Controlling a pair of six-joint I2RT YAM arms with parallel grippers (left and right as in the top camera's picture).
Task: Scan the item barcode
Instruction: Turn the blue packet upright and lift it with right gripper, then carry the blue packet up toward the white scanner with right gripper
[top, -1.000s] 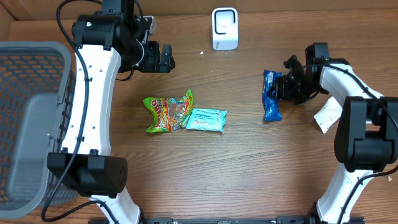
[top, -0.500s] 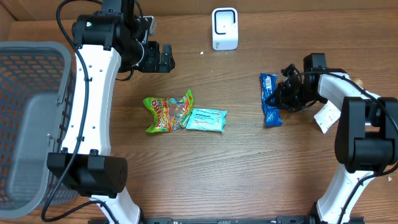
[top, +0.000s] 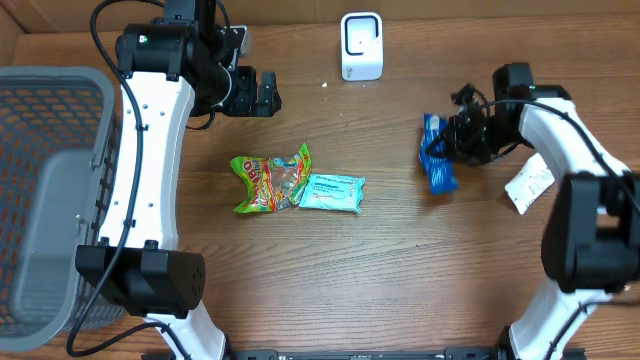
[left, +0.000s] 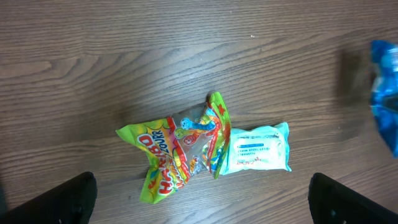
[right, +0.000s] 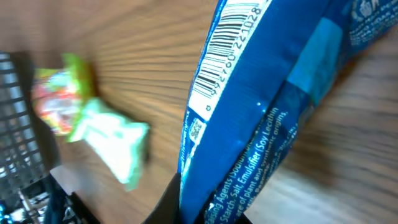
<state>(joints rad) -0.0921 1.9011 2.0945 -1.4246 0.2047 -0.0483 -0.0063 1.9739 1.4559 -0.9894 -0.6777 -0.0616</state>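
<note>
My right gripper (top: 456, 140) is shut on a blue snack packet (top: 437, 158) at the right of the table. In the right wrist view the blue packet (right: 273, 99) takes up much of the frame. Its white barcode (right: 227, 46) faces the camera, and the packet's lower end is pinched in my right gripper (right: 214, 208). A white scanner (top: 361, 46) stands at the back centre. My left gripper (top: 266, 93) hovers open at the back left, holding nothing. From the left wrist view, my left gripper (left: 202, 198) looks down on the table with its dark fingertips (left: 78, 194) far apart.
A green candy bag (top: 268, 181) and a pale teal wipes pack (top: 332, 192) lie side by side at mid-table. The same candy bag (left: 177, 152) and wipes pack (left: 258, 149) show in the left wrist view. A grey mesh basket (top: 40, 190) stands at the left edge. A white tag (top: 527, 187) lies at the right.
My right gripper has shut on the blue packet, which has tilted and shifted a little. The left arm has not moved.
</note>
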